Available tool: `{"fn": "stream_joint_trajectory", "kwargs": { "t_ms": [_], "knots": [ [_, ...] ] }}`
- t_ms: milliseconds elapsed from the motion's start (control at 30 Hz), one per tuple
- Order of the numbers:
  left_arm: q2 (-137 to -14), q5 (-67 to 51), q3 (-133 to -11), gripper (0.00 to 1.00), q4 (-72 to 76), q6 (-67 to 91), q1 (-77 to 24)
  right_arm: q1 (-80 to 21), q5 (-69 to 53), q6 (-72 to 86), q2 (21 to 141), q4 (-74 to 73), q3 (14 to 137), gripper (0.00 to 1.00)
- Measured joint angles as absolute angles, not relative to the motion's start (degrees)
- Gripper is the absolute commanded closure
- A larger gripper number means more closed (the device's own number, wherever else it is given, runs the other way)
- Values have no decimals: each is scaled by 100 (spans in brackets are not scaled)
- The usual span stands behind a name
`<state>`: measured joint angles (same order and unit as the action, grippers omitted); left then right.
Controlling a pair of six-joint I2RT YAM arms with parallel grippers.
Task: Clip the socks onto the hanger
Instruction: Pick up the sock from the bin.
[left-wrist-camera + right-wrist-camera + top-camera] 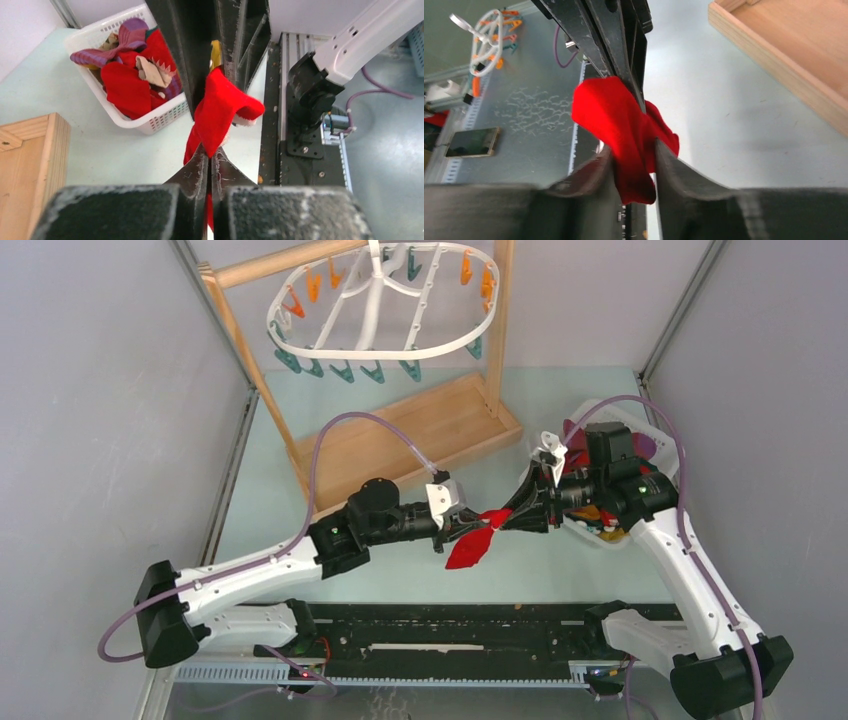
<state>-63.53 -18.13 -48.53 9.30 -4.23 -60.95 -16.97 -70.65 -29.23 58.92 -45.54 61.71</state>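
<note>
Plain red soft fabric sock [472, 548]. White oval plastic hanger [370, 310], orange clothespins [313, 286] and teal clothespins [343, 371]. Purple, red, beige in white lattice plastic basket [150, 122].

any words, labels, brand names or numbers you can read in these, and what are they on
None can be read. The red sock, hanger, wooden stand and white basket show no lettering. The flat phone-like thing in the right wrist view is too blurred to tell.

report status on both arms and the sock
Left gripper and right gripper both shut on the red sock, held between them. Hanger on wooden stand, no sock clipped yet. Nothing seen in the way.
</note>
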Motion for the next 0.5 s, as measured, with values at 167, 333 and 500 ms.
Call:
{"fn": "stream_joint_trajectory", "kwargs": {
  "t_ms": [167, 333, 500],
  "knots": [
    [-6143, -1885, -4766, 100, 1332, 8, -6090, -1579, -7087, -3059, 5802, -4556, 6171, 22],
    [-5846, -2134, -4521, 100, 1719, 567, -6031, -1542, -7022, -3603, 5428, -4606, 6171, 18],
    [-5806, -2349, -4359, 100, 1898, 965, -5999, -1730, -6814, -3920, 5083, -4475, 6171, 18]
  ]
}}
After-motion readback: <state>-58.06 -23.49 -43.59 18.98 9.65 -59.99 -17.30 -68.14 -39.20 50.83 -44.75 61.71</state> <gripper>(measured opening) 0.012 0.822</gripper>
